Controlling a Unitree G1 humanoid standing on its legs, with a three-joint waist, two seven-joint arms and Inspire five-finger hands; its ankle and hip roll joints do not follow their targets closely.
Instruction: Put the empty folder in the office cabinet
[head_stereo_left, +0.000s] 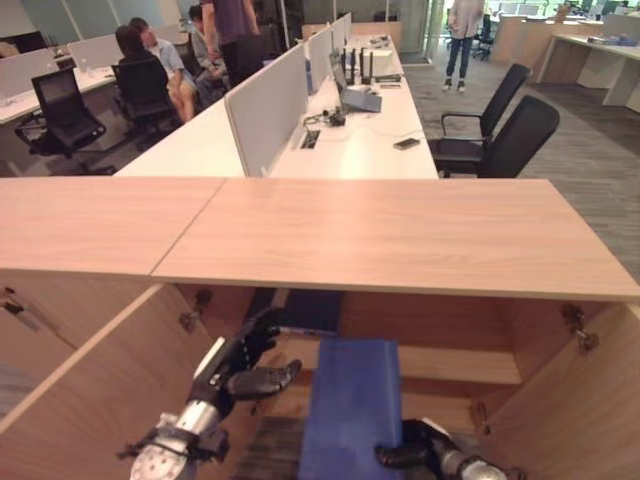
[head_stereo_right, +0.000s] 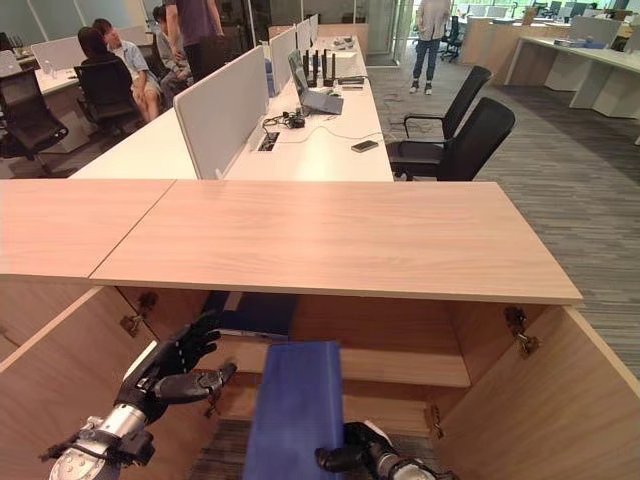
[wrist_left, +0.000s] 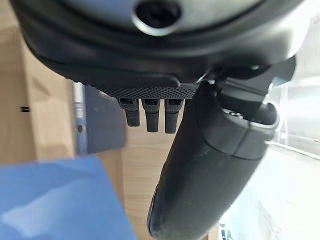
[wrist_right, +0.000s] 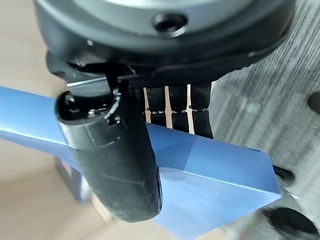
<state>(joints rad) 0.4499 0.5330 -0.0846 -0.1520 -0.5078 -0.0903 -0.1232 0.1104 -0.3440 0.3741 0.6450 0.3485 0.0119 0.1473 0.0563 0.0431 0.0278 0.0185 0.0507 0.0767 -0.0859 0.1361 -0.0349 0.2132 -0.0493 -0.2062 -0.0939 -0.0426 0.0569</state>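
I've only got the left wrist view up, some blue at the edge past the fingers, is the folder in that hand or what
Observer: No. The right hand pinches the blue folder.
Operator: What's the left doing?
Observer: The left hand hangs open beside the folder, not touching it.
Operator: Are the cabinet doors open?
Observer: Yes, both doors of the cabinet are swung out.
Operator: Anything inside?
Observer: A dark folder lies on the shelf.
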